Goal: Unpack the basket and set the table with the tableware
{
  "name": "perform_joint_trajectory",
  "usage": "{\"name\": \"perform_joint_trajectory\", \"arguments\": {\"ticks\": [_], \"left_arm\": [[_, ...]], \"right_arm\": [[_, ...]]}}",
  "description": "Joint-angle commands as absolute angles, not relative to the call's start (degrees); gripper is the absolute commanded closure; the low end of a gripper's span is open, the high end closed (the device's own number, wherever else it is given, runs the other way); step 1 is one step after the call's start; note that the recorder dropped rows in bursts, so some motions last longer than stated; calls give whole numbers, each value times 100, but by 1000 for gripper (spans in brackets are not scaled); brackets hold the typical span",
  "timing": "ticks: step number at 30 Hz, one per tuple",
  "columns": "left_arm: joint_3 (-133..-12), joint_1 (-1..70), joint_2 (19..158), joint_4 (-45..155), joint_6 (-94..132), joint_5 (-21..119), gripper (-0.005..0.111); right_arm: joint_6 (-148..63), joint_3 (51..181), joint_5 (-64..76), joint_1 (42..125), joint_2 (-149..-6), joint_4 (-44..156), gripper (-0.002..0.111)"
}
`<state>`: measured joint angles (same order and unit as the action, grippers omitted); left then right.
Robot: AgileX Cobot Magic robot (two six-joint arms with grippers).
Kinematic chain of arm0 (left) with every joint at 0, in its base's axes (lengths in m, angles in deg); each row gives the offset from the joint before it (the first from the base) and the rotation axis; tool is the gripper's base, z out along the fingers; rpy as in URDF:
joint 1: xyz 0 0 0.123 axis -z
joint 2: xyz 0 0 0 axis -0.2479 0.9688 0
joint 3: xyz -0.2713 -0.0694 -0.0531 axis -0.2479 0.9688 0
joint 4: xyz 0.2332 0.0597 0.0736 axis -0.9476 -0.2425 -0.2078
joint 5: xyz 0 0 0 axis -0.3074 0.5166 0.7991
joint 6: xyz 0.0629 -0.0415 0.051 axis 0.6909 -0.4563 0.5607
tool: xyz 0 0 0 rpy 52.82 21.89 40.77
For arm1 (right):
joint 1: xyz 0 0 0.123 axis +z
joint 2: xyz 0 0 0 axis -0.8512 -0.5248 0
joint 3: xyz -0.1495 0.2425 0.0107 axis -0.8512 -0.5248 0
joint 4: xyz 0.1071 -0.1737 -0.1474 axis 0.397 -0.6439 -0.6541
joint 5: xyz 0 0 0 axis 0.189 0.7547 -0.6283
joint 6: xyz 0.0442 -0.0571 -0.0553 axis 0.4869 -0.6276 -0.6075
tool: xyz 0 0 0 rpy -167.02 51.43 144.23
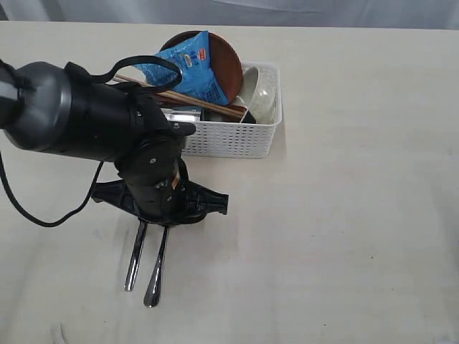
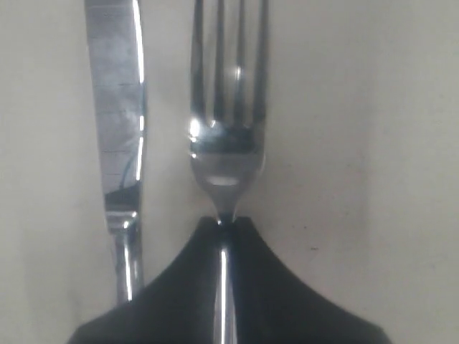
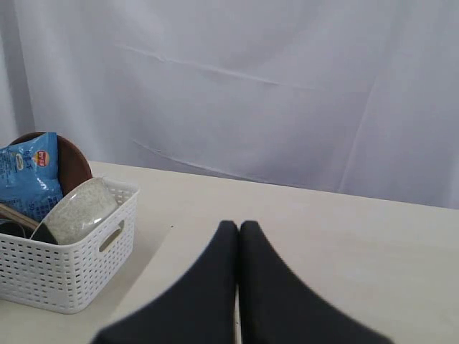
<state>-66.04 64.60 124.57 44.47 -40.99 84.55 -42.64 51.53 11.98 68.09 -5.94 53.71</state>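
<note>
- Your left claw (image 2: 222, 228) pinches the slim steel fork (image 2: 226, 154) at its neck, with the flat steel knife (image 2: 118, 143) just beside it on the pale cream worktop (image 2: 358, 143).
- Your right claw (image 3: 238, 233) is pressed together, and the white lattice plastic basket (image 3: 72, 276) stands apart from it.

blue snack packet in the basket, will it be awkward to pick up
Probably floppy and light: the snack packet looks like puffed, creased film, so it may crumple when squeezed. Its glossy surface could be slippery. It rests loosely against the plate in the basket, so a push would likely shift it.
</note>
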Motion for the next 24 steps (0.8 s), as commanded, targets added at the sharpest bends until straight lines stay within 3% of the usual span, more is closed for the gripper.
{"name": "perform_joint_trajectory", "arguments": {"ticks": [1, 24], "left_arm": [[-6593, 6487, 12452, 4118, -4160, 8427, 107], [-6593, 6422, 12452, 3861, -4688, 8336, 107]], "right_arm": [[-4280, 5148, 1140, 6776, -564, 5374, 109], [-4280, 5148, 1140, 6776, -564, 5374, 109]]}}
